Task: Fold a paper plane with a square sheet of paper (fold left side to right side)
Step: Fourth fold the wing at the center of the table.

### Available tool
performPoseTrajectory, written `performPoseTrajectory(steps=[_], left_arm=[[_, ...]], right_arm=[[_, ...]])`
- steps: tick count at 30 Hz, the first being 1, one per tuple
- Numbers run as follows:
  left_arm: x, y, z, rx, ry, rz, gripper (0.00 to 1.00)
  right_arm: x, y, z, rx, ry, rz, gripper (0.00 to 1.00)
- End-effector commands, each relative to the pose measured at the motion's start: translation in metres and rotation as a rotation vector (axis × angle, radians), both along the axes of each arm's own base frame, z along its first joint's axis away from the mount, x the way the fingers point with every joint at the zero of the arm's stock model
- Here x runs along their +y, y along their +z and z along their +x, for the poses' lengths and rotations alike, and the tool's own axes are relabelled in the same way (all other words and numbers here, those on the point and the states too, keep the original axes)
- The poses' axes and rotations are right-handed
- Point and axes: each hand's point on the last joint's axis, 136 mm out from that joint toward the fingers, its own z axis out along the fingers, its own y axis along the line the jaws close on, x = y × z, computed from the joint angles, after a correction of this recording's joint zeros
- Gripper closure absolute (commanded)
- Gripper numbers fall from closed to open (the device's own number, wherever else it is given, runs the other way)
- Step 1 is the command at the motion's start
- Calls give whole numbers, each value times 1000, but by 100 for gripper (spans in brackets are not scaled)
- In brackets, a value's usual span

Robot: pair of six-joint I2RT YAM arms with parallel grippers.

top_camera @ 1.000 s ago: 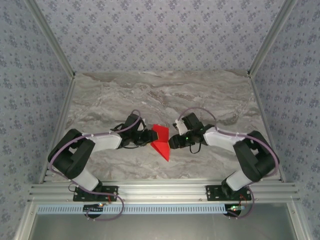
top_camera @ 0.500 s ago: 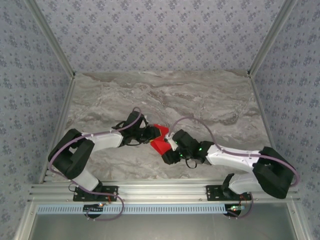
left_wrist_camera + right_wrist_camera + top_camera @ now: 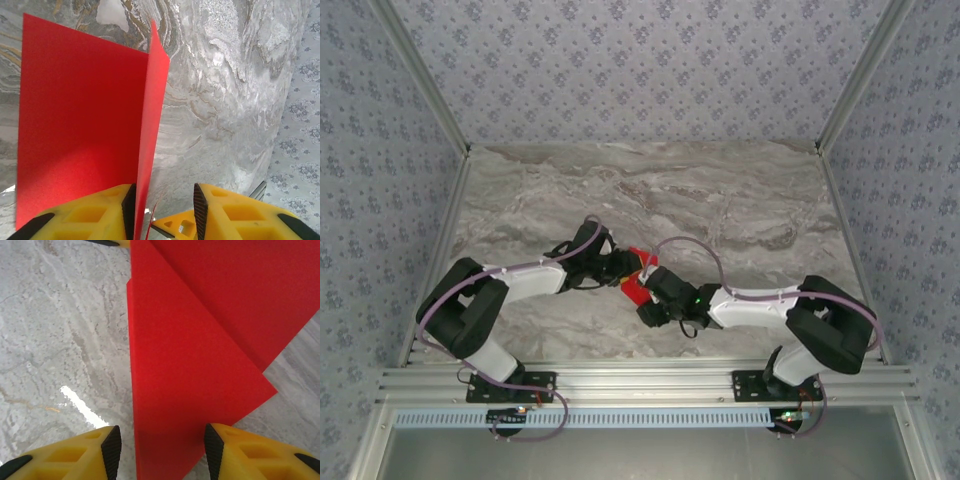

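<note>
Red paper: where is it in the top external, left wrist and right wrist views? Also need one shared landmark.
Top external: the red paper sits just left of centre, slightly below the middle.
Left wrist: it covers the left half, with one flap standing up on edge.
Right wrist: it runs from centre to upper right, with a diagonal fold edge across it.
Shared landmark: the grey marble tabletop beneath it.

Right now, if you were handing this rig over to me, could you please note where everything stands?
Left gripper: open, a raised flap of the red paper between its jaws, against one pad.
Right gripper: open, straddling the paper's folded layers.
The paper sits in the middle of the table, between the arms.
Done: diagonal fold made, one pointed corner formed.
Left: probably press the raised flap down and finish the plane.
</note>
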Motion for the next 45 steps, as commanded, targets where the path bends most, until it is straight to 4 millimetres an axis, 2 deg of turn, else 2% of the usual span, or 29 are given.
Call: performPoseTrajectory(steps=[1, 8, 18, 24, 29, 32, 36, 45], left_arm=[[-7, 20, 5, -21, 1, -39, 63], [-9, 21, 5, -19, -2, -40, 63], [-4, 30, 5, -42, -5, -26, 58], [12, 44, 4, -90, 3, 3, 47], [31, 47, 0, -110, 35, 34, 43], [35, 38, -5, -91, 30, 44, 45], [33, 25, -8, -60, 34, 41, 54], [15, 3, -12, -22, -12, 66, 64]], right_arm=[[7, 5, 10, -35, -30, -4, 50], [10, 3, 11, -35, -26, -23, 57], [4, -5, 3, 12, -27, -39, 82], [4, -7, -4, 69, -22, 4, 91], [7, -2, -4, 156, -26, 138, 94], [10, 1, -6, 213, -23, 215, 94], [9, 1, -6, 243, -30, 262, 94], [10, 13, -2, 288, -24, 371, 95]])
